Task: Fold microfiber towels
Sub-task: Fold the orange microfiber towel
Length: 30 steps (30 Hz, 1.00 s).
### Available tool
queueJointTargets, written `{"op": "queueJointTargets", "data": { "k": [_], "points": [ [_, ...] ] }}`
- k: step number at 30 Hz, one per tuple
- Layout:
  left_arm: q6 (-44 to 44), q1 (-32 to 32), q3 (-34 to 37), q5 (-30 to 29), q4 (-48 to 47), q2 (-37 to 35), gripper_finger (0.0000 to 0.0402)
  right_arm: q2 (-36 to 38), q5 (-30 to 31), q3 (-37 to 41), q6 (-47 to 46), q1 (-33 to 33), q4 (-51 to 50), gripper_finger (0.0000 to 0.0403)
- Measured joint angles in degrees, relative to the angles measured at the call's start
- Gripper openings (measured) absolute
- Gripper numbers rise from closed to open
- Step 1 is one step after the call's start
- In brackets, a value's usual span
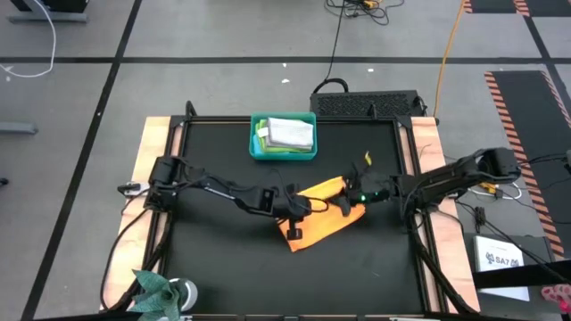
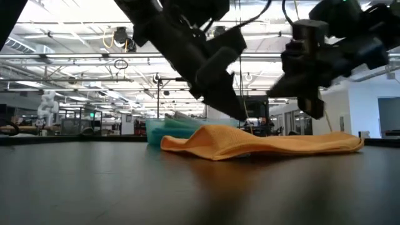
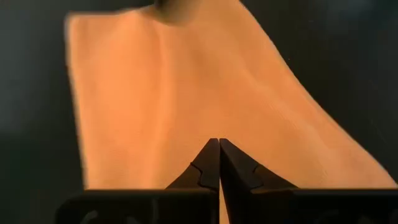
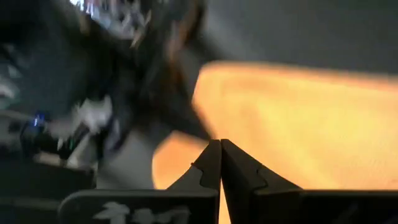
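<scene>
Two dark grippers, left (image 1: 308, 207) and right (image 1: 346, 201), hovered with fingers pressed together, holding nothing, over the soft orange-yellow microfiber towel (image 1: 323, 223) near the rigid teal plastic bin (image 1: 259, 147)

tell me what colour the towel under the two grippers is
Orange-yellow towel; it shows best in the left wrist view.

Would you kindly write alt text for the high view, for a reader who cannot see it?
Seen from above, the left gripper and right gripper, both shut, meet over an orange towel lying mid-table. Behind it, a teal bin holds more towels.
</scene>
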<state>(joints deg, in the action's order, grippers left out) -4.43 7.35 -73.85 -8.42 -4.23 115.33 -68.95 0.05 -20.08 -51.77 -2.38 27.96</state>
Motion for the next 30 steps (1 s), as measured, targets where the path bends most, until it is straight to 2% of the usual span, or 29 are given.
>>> {"op": "queueJointTargets", "data": {
  "k": [4, 8, 18, 21, 27, 30],
  "points": [
    [-0.1, -0.7, 0.0, -1.0, 0.0, -2.0, 0.0015, -2.4, 0.0, 0.1, -4.7, -7.0, -3.7, 0.0000],
    [-0.3, -1.7, 0.0, -1.2, -0.4, -3.0, 0.0005, -4.0, 1.3, 0.1, -8.2, -11.6, -9.6, 0.0000],
    [-2.1, -2.6, 0.0, -1.2, -0.6, -3.1, 0.0010, -6.1, 1.3, 0.0, -7.5, -12.4, -17.6, 0.0000],
    [-2.4, -2.6, 0.0, -1.2, -0.2, -3.1, 0.0003, -6.0, -1.3, 0.0, -7.4, -12.4, -18.3, 0.0000],
    [-3.4, -2.6, 0.0, -1.2, -0.3, -3.0, 0.0015, -5.3, -13.3, 0.0, -6.4, -14.1, -19.6, 0.0000],
    [-3.2, -2.6, 0.0, -1.2, -0.2, -3.0, 0.0006, -4.4, -13.7, 0.1, -7.2, -15.2, -19.4, 0.0000]
  ]
}}
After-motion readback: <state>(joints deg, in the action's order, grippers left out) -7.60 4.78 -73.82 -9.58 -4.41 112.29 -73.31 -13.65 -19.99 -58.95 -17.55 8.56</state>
